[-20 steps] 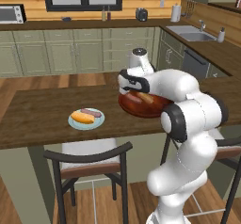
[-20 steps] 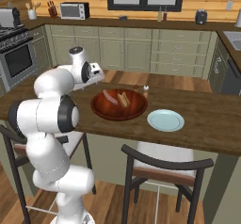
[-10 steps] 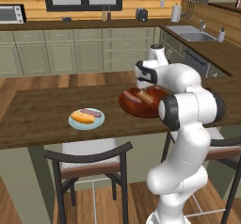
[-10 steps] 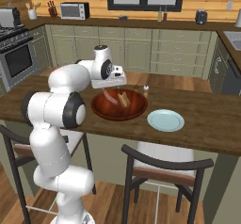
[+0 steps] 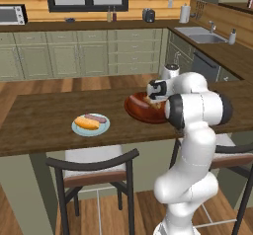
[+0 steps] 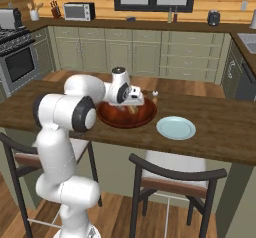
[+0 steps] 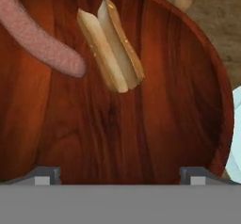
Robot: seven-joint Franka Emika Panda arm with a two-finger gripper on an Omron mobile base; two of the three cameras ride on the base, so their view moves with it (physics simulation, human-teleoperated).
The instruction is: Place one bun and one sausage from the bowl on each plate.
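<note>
The wide, shallow bowl of glossy reddish-brown wood (image 7: 155,124) sits on the dark wooden counter (image 5: 39,125), between two flat pale blue plates. In the hand view, a split pale bun with a golden-brown crust (image 7: 110,44) lies in the bowl's upper middle, its cut side showing. Just beside it, toward the upper left of that view, lies a pinkish sausage (image 7: 40,37), one rounded end close to the bun; whether they touch cannot be told.

The two-finger gripper (image 7: 120,173) hangs directly above the bowl with its jaws spread wide and nothing between them; its grey fingertips (image 7: 44,175) stand at the lower edge of the hand view, well apart, above bare wood.

In the left base view, the filled pale blue plate (image 5: 91,125) lies left of the bowl and carries an orange-brown bun and a dark sausage side by side. In the right base view, the bare pale blue plate (image 6: 176,127) lies just right of the bowl, close to its rim. A small salt-shaker-like object (image 6: 155,95) stands on the counter behind the bowl. Dark-framed chairs with cushioned seats (image 6: 175,174) stand at the near side of the counter, and pale green cabinets (image 5: 89,56) line the kitchen behind.
</note>
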